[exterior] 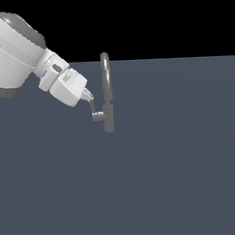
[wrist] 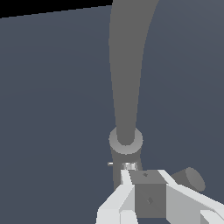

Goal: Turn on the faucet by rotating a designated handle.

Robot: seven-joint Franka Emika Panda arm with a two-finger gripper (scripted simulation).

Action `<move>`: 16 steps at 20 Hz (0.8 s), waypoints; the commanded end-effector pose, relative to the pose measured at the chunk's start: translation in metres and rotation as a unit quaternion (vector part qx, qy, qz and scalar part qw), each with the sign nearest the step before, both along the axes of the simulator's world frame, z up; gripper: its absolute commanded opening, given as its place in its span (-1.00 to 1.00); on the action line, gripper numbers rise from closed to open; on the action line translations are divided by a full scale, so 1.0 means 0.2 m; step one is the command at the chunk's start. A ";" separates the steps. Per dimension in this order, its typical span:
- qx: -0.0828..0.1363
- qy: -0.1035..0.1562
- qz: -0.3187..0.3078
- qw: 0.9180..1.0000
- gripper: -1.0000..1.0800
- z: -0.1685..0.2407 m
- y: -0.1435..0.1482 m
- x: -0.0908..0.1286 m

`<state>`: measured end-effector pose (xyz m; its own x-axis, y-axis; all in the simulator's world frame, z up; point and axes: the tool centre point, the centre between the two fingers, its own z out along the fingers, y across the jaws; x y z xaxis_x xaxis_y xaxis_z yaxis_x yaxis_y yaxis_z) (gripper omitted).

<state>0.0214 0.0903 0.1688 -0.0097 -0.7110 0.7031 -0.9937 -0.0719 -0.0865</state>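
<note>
in the wrist view the gripper (wrist: pixel 146 192) is closest, and its white fingers (wrist: pixel 124 186) sit on both sides of a grey block, the handle (wrist: pixel 148 194), so it looks clamped on it. just past it stands the faucet (wrist: pixel 125 144), its spout going far up. in the exterior view the gripper (exterior: pixel 91 102) meets the handle (exterior: pixel 96 115) on the exterior view's left of the faucet (exterior: pixel 106 91), which stands on the dark floor (exterior: pixel 165 175).

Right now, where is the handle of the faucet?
In the exterior view, the handle sticks out from the lower body of the faucet toward that view's left, just under the tips of the gripper, which reaches in from the left.
</note>
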 end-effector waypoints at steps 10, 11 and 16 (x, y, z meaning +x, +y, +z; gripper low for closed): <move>-0.002 0.008 -0.005 1.000 -1.00 -0.10 -0.04 -0.21; -0.002 0.008 -0.005 1.000 -1.00 -0.10 -0.04 -0.23; -0.001 0.002 0.001 1.000 -1.00 -0.14 -0.01 -0.23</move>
<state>-0.0172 0.0917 0.1518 -0.0101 -0.7139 0.7002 -0.9925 -0.0782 -0.0941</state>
